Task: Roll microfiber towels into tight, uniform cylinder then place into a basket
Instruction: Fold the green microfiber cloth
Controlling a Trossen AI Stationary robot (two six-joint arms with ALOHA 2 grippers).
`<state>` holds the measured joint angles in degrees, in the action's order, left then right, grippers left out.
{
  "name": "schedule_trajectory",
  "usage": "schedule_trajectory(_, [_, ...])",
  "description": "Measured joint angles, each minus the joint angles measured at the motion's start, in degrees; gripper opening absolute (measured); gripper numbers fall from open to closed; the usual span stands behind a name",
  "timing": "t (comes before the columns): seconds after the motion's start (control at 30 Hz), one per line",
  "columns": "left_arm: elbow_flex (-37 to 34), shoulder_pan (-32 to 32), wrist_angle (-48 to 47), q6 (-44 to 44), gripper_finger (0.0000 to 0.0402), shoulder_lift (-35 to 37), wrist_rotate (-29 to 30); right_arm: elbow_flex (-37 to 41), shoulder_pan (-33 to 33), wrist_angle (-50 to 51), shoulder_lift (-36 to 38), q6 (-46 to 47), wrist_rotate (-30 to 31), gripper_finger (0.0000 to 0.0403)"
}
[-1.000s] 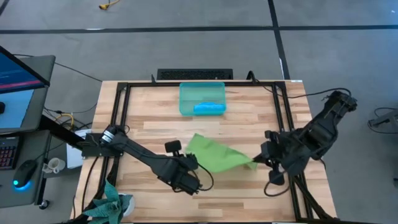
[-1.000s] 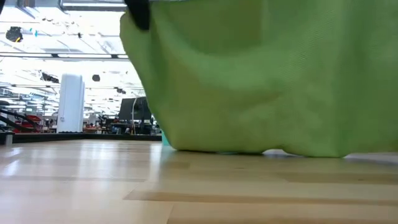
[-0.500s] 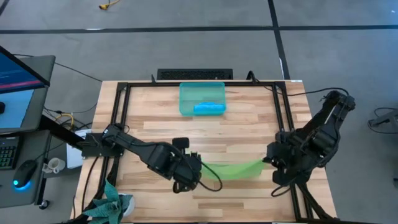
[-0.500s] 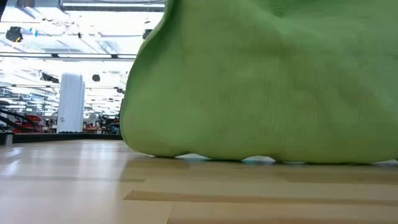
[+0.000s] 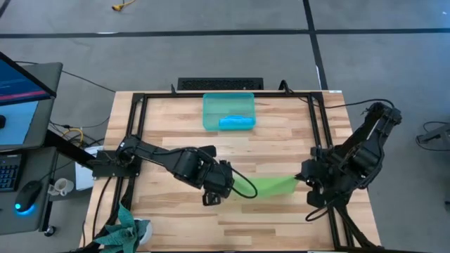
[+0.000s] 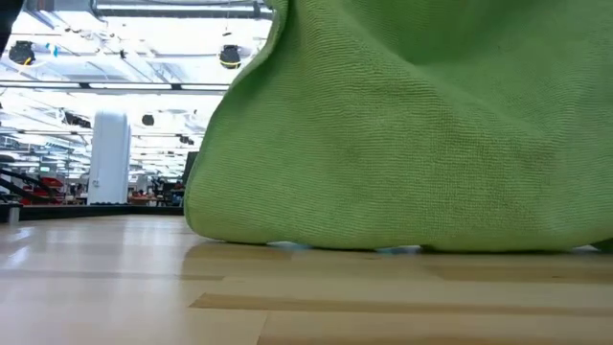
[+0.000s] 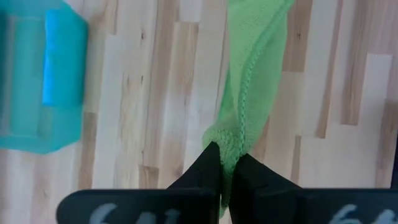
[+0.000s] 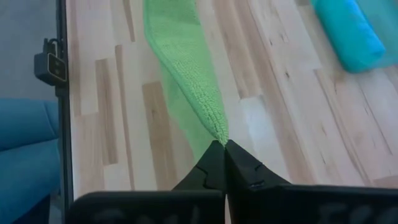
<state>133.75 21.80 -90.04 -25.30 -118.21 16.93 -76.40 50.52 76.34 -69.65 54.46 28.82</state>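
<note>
Hanging taut between both arms, the lime green towel (image 5: 266,187) spans the surface (image 5: 281,133) on the near side of the basket (image 5: 228,111), left pincer (image 7: 225,163) and right pincer (image 8: 222,144) each clenched on a corner.

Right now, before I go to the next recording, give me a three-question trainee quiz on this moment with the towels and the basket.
1. True or false: the green towel lies flat and unheld on the table.
2. What lies in the basket? A) nothing B) a rolled blue towel C) the green towel
3. Fill in: the left gripper and the right gripper each pinch one ____ of the green towel.

Key: 1 false, it is held stretched between both shut grippers; 2 B; 3 end.
</note>
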Motion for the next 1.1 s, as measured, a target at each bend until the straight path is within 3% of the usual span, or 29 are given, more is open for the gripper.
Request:
schedule_trajectory(0.23, [0.0, 0.0, 0.0, 0.9, 0.0, 0.0, 0.2, 0.0, -1.6, 0.2, 0.0, -1.9, 0.9, 0.0009])
schedule_trajectory(0.4, [0.0, -2.0, 0.0, 4.5, 0.0, 2.0, 2.3, 0.0, -6.1, 4.2, 0.0, -3.6, 2.5, 0.0011])
schedule_trajectory(0.7, [0.0, -8.9, 0.0, 7.9, 0.0, 9.8, 4.5, -3.3, -18.6, 12.6, 1.2, -9.3, 3.1, 0.0008])
schedule_trajectory(0.9, [0.0, -15.0, 0.0, 20.3, 0.0, 10.7, 4.8, -9.6, -26.1, 11.2, 1.5, -19.0, 11.1, 0.0012])
schedule_trajectory(1.1, [0.0, -18.0, 0.0, 21.3, 0.0, 10.6, 2.8, -9.6, -27.4, 10.3, 1.5, -19.1, 10.6, 0.0007])
